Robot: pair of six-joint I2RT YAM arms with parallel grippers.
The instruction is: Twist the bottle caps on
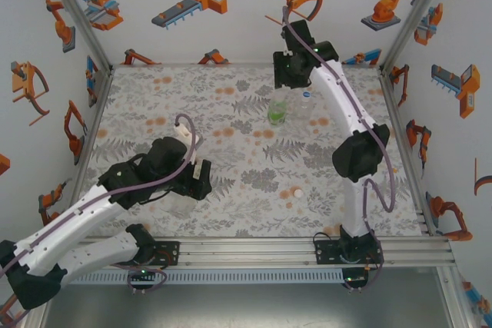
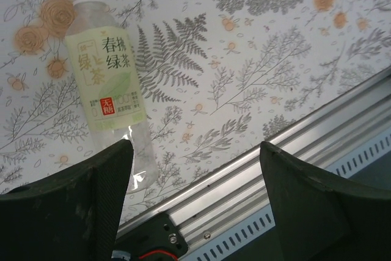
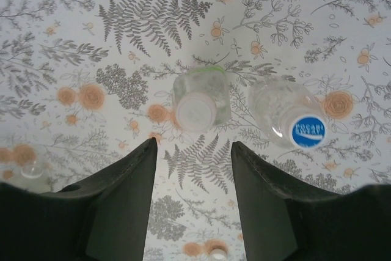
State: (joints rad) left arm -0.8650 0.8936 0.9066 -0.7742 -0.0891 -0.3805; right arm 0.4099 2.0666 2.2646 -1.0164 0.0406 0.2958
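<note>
Table (image 1: 231, 105): flat, matte, printed with grey ferns and orange blooms; printed wall panels (image 1: 31, 51) close 3 sides, and the aluminium rail (image 1: 254, 247), ribbed and slotted, bounds the near edge. A broad open strip of print runs the table's middle, parallel to the rail. The yellow-green bottle (image 2: 110, 84), clear soft plastic with a pale label, lies on its side just beyond the rail, base toward the rail and neck pointing away. The left gripper (image 2: 195, 148) hangs above it, jaws spread wide with nothing between them; its dark, grainy left finger (image 2: 91, 212) overlaps the bottle's base in the wrist view, contact not resolvable. Far from the rail, 2 bottles stand upright, close together but apart: the green bottle (image 3: 198, 99), topped by a round white cap (image 3: 195, 113), and the clear bottle (image 3: 275, 108) with a blue cap (image 3: 307, 131). The right gripper (image 3: 194, 145) sits above them, jaws parted to a moderate gap, empty, tips on the rail side of the white cap. One loose cap, small, pale and round, lies on bare print between the rail and the upright pair.
</note>
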